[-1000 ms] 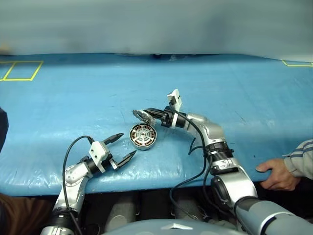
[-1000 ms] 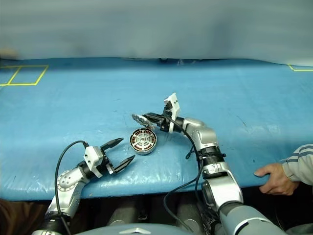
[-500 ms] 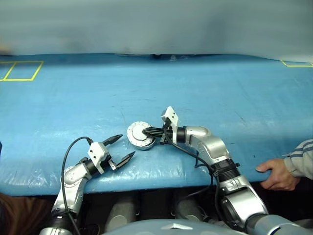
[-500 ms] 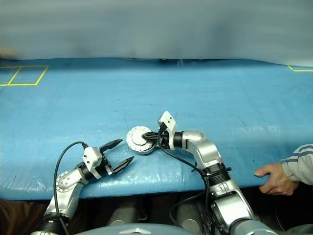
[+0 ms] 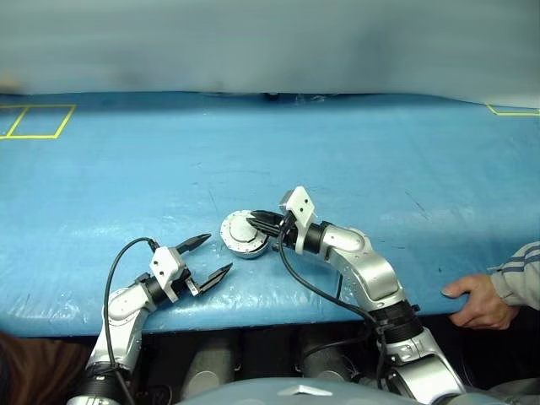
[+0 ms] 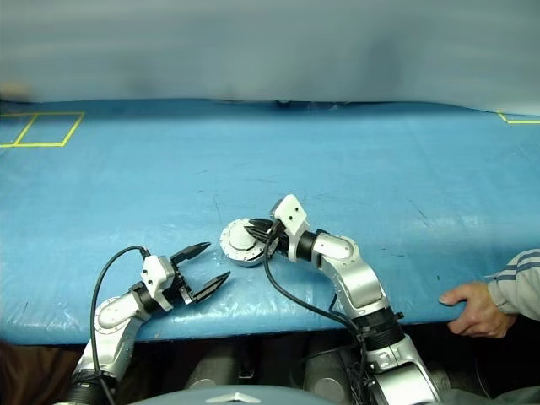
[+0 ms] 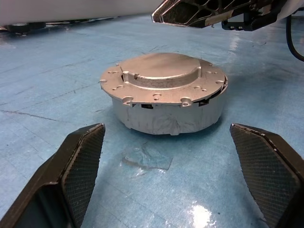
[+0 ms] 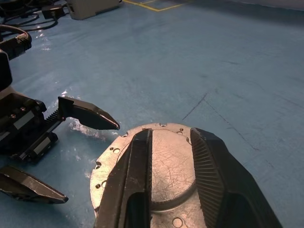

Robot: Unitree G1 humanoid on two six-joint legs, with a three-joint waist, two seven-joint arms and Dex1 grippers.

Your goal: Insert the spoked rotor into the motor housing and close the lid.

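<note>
Now closed, the lid (image 7: pixel 164 73) caps the motor housing (image 7: pixel 166 114) on the blue table (image 5: pixel 380 152): rigid, fairly heavy metal, smooth-faced, best gripped across its rim. Right gripper (image 8: pixel 171 156), slightly parted, empty, over the lid; left gripper (image 5: pixel 207 257) wide, empty, beside the housing.

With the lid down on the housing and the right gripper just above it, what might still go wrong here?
The right gripper hovers partly open just over the lid; lifting away it might catch the rim and flip it open. The motor housing sits well in from the table's front edge, so a nudge might shift it but not slide it off. The open left gripper nearby might bump it.
</note>
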